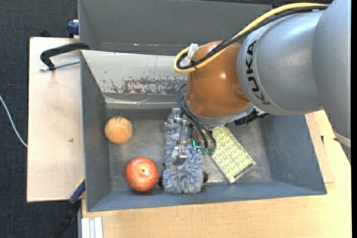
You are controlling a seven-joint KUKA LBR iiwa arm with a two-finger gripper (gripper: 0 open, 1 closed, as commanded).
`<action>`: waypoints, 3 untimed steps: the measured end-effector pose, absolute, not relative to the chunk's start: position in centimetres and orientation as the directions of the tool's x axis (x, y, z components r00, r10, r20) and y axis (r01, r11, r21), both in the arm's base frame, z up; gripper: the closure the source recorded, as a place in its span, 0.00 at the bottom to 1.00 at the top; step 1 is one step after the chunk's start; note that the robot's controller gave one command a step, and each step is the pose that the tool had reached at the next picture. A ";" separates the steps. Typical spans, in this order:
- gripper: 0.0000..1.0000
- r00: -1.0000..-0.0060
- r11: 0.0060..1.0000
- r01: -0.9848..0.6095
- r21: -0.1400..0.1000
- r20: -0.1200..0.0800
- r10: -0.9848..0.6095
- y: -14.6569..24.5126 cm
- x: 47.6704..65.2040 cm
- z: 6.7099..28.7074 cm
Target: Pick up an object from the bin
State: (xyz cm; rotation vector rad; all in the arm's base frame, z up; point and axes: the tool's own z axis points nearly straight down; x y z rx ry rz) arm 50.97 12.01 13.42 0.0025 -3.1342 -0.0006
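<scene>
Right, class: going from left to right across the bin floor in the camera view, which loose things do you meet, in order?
tan round fruit → red apple → grey fuzzy cloth → green patterned pad

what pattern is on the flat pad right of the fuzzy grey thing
Pale yellow with a fine dark repeating print, on the flat pad; camera view.

Single overhead camera, tilted slightly sideways, bin (92, 120) centred, arm (301, 58) from right
</scene>
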 end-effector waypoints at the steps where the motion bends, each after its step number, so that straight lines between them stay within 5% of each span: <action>1: 0.00 -1.000 1.000 0.000 0.001 0.000 0.000 12.0 51.2 13.8; 2: 1.00 -0.988 0.988 -0.152 0.007 -0.012 -0.152 4.7 52.0 7.7; 3: 1.00 -0.988 0.988 -0.152 0.007 -0.012 -0.152 4.7 52.0 7.7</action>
